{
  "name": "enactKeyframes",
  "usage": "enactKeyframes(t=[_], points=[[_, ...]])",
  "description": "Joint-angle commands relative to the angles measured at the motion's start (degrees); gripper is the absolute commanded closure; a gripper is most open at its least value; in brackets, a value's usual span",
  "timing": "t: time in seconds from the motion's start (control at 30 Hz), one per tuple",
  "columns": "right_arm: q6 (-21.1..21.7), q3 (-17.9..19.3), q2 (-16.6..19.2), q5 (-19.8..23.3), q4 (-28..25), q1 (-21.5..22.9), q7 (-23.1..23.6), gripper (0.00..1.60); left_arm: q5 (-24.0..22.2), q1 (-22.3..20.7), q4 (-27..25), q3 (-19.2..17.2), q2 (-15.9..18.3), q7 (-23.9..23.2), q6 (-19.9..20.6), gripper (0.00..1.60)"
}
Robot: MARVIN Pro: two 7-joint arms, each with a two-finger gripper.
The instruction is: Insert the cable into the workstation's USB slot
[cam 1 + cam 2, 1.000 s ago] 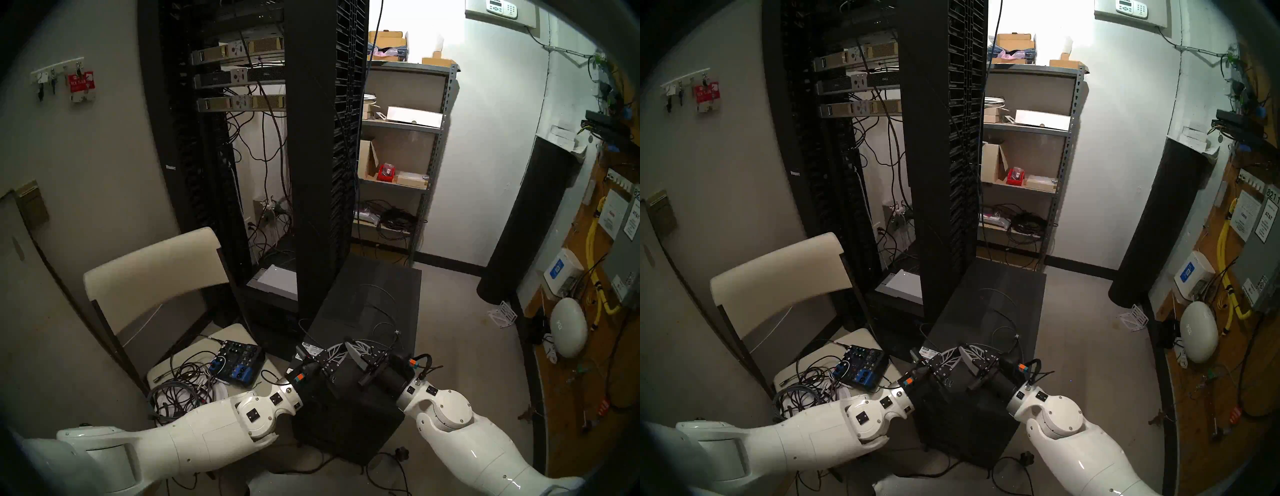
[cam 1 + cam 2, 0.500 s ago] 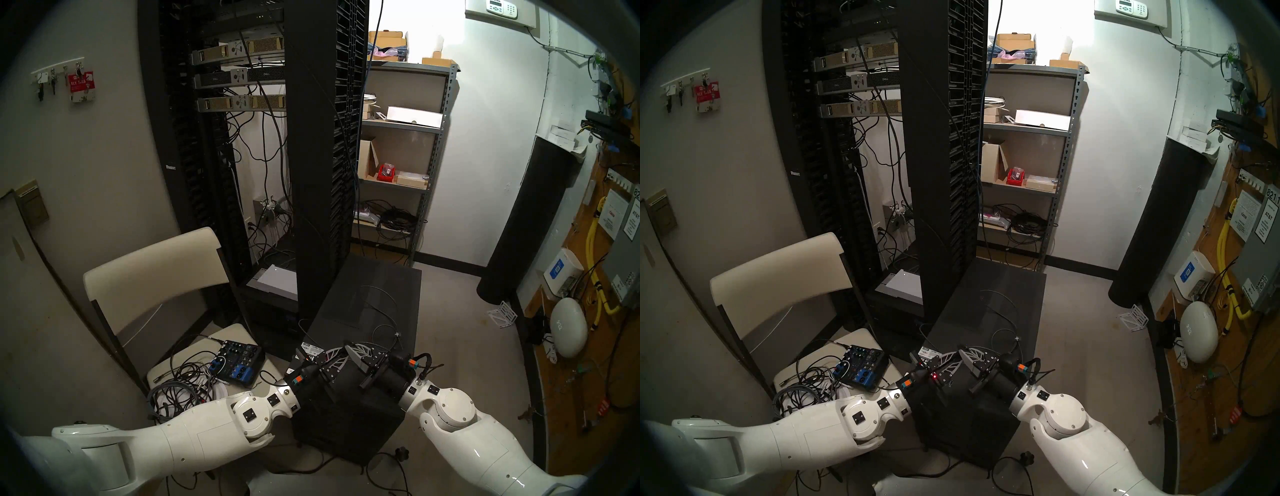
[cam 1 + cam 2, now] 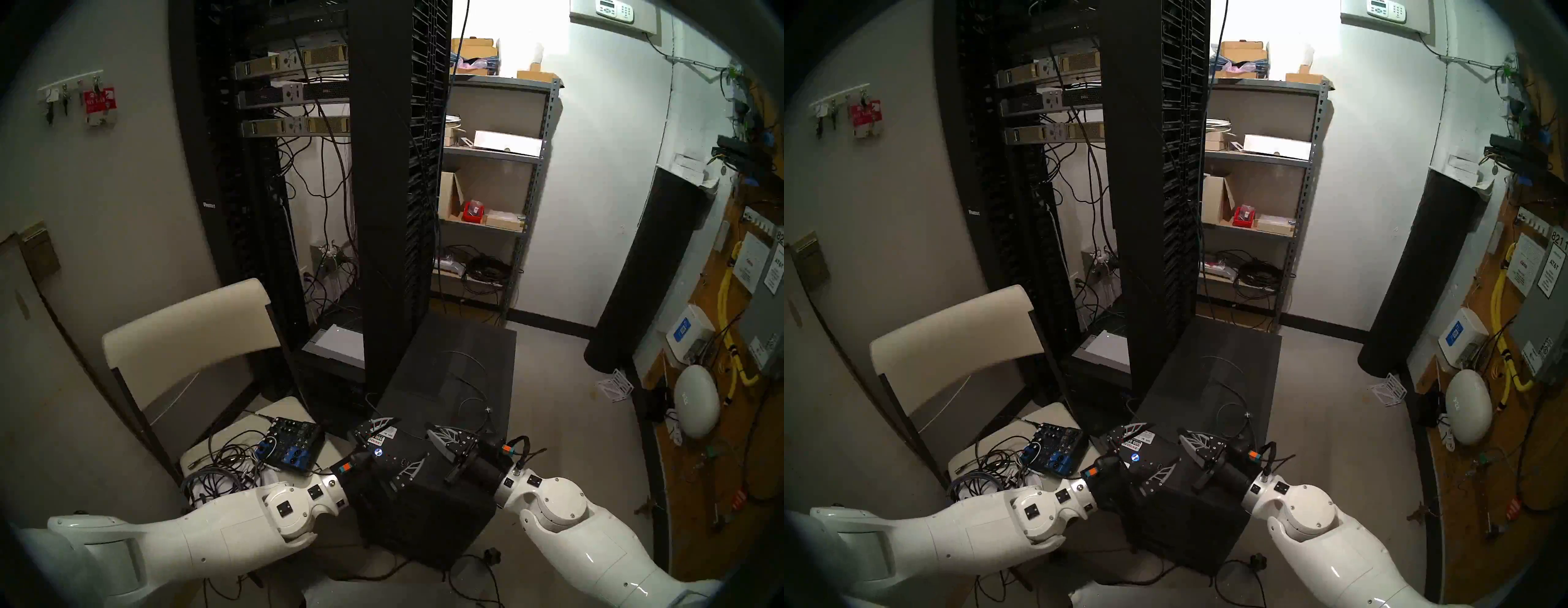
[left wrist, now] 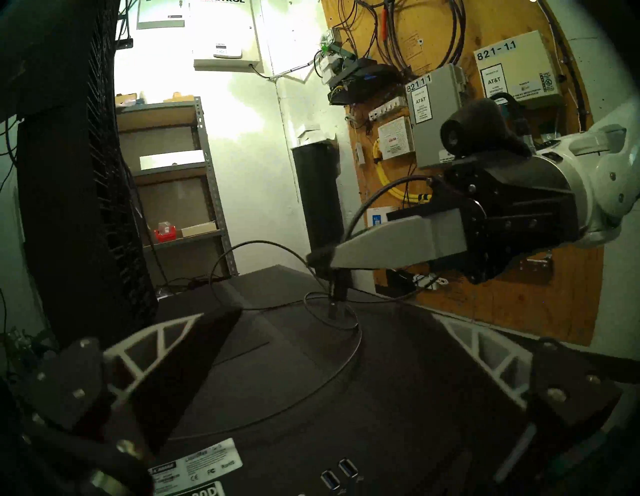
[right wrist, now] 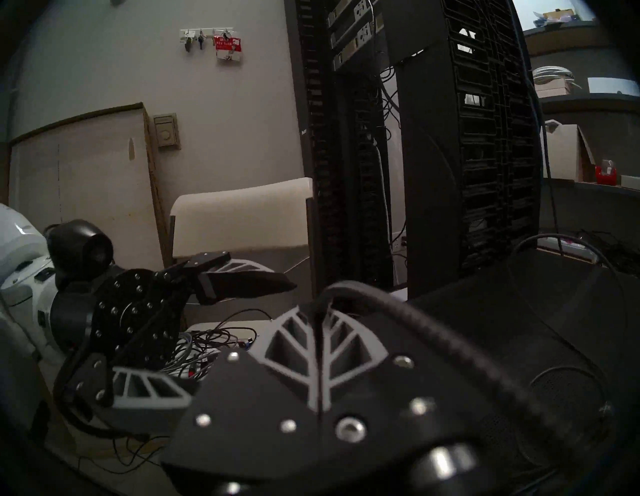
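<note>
The right gripper (image 4: 320, 259), pinched on the cable (image 4: 270, 247) above the workstation (image 3: 449, 382), holds the plug (image 4: 337, 285) hanging down, so it may swing off the USB slots (image 4: 341, 472) by the spread left gripper (image 3: 394, 441).

Workstation (image 3: 449, 373): large black rectangular tower case, stood on the floor just beside the tall rack. White barcode stickers, a round blue-lit button and two USB slots (image 4: 338, 474) sat near the front edge of its top. Cable (image 4: 263, 246): long, thin, dark grey cord, looped loosely over the case top, one end raised and pinched, its black plug (image 4: 337, 284) hanging downward above the top panel, unplugged.
</note>
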Motion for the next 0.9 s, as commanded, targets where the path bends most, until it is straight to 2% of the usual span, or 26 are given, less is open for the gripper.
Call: enactKeyframes(t=[0.0, 0.13, 0.17, 0.3, 0.4, 0.57, 0.87], points=[[-0.73, -0.52, -0.67, -1.75, -0.76, -0.16, -1.37, 1.60, -4.70, -0.23, -1.49, -2.56, 3.11, -0.07, -1.28, 0.00], [0.09, -0.81, -1.54, -2.90, -1.34, -0.59, -3.37, 1.60, -7.67, -0.60, -1.45, -3.64, 4.38, -0.97, -1.24, 0.00], [0.83, -1.33, -1.87, -4.72, -1.41, -0.64, -5.15, 1.60, -9.39, -0.57, -1.47, -4.20, 4.77, -1.29, -1.29, 0.00], [1.87, -2.09, -2.67, -6.22, -1.19, -0.78, -7.34, 1.60, -10.92, -0.67, -0.37, -4.77, 4.73, -1.75, -1.81, 0.00], [2.78, -2.68, -2.61, -8.59, -1.87, -0.84, -9.34, 1.60, -10.11, -0.34, 0.12, -5.10, 4.32, -0.33, -2.28, 0.00], [3.11, -3.11, -2.22, -9.83, -2.25, -1.36, -10.12, 1.60, -10.69, 0.71, -0.82, -6.01, 3.81, 2.76, -1.99, 0.00], [2.50, -3.11, -1.60, -10.20, -3.85, -3.29, -10.31, 1.60, -9.92, 1.49, -1.90, -6.02, 4.06, 5.51, -1.83, 0.00]])
